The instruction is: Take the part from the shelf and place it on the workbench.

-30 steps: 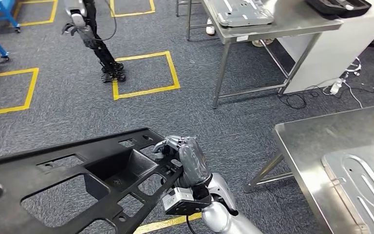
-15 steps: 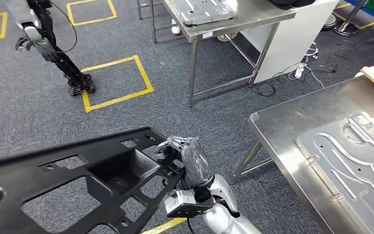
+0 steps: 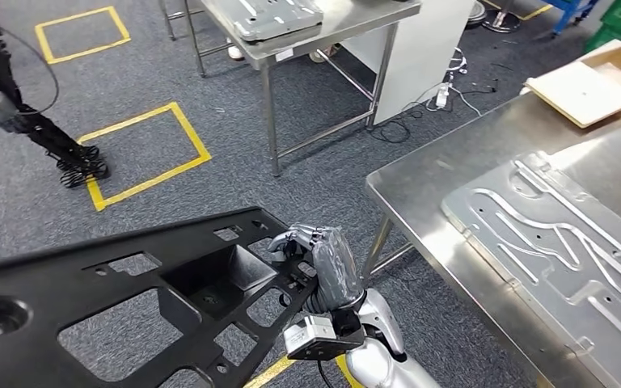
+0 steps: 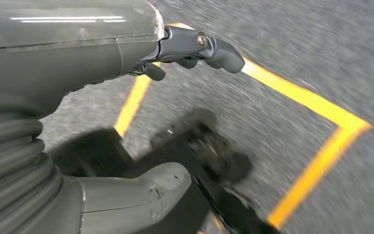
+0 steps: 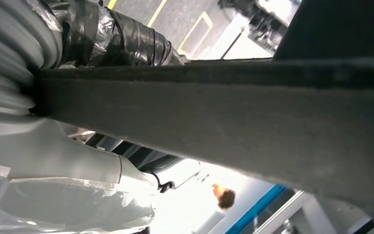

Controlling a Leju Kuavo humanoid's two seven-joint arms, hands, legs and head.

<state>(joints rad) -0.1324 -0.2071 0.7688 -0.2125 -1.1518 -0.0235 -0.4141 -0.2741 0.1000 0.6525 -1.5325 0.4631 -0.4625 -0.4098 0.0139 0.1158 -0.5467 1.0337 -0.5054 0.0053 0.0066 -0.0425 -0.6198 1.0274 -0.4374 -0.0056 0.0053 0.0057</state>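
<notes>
head: right hand (image 3: 323,263) grips black part (image 3: 121,299) near-left, steel workbench (image 3: 420,194) right, grey carpet (image 3: 210,202), yellow floor squares (image 3: 141,149) far | left wrist: left hand (image 4: 78,97) fingers apart, holding nothing, above carpet | right wrist: part's edge (image 5: 224,112) clamped

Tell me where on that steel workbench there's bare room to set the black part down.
On the workbench, bare steel runs along the near-left edge and corner, beside the grooved metal plate. The far end is crowded by a wooden tray. The right hand grips the black part.
</notes>
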